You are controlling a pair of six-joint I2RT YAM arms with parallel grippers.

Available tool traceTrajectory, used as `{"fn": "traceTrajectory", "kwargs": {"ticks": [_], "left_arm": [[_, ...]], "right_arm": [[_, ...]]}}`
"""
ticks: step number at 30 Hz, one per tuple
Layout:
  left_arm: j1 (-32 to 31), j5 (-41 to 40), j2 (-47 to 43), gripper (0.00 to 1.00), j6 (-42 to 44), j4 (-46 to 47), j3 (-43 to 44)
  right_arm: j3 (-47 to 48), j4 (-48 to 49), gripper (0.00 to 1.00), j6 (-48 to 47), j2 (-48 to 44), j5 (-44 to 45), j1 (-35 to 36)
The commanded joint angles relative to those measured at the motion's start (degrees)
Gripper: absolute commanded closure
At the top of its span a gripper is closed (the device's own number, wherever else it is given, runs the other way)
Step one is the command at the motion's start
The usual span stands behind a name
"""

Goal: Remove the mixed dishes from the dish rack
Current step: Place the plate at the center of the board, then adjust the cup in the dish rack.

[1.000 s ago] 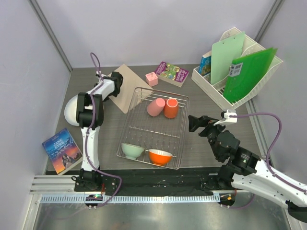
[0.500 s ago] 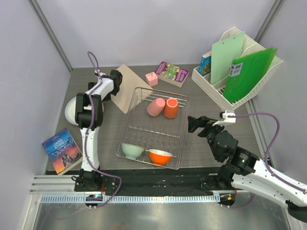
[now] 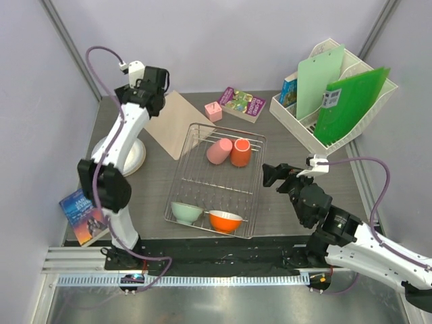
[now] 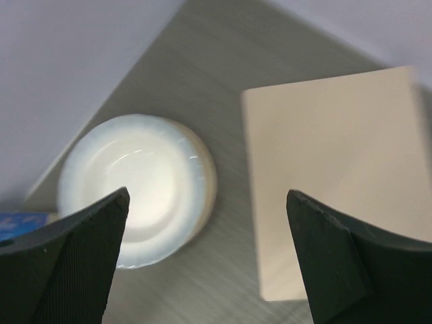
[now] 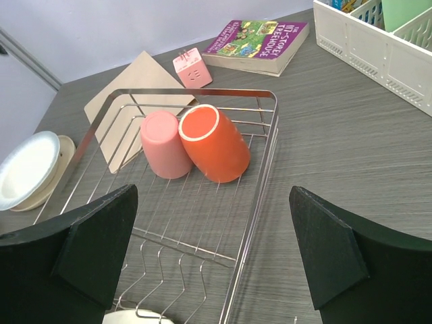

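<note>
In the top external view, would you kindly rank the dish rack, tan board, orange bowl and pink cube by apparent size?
Largest to smallest:
1. dish rack
2. tan board
3. orange bowl
4. pink cube
No two look alike.

The dark wood-grain counter carries the wire dish rack at its middle. Left of it sit a stack of white plates and a tan board. Behind lie a pink cube and a purple book. A white file organizer stands far right, and a blue book lies at the near left.
</note>
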Motion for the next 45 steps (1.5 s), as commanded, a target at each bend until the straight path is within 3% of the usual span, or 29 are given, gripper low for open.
{"fn": "traceTrajectory", "kwargs": {"ticks": [1,4,10,25,45], "left_arm": [[-7.72,16.19,-10.76,0.04,0.67,15.81,-10.65],[-14.31,22.97,-13.76,0.03,4.80,21.28,-15.16],[-23.54,25.70,-6.21,0.01,8.06,16.11,-9.19],[-26.98,25.87,2.84,0.00,8.24,14.96,-7.52],[-29.62,27.90,5.57,0.00,6.22,13.20,-9.10]], "right_arm": [[1.60,3.02,0.00,-0.24,1.53,1.22,-0.06],[2.22,3.02,0.00,-1.11,2.41,1.48,-0.06],[3.36,3.28,0.00,-1.38,4.08,1.66,-0.06],[3.01,3.28,0.00,-0.42,5.84,1.14,-0.06],[2.57,3.72,0.00,-0.50,6.81,1.14,-0.06]]}}
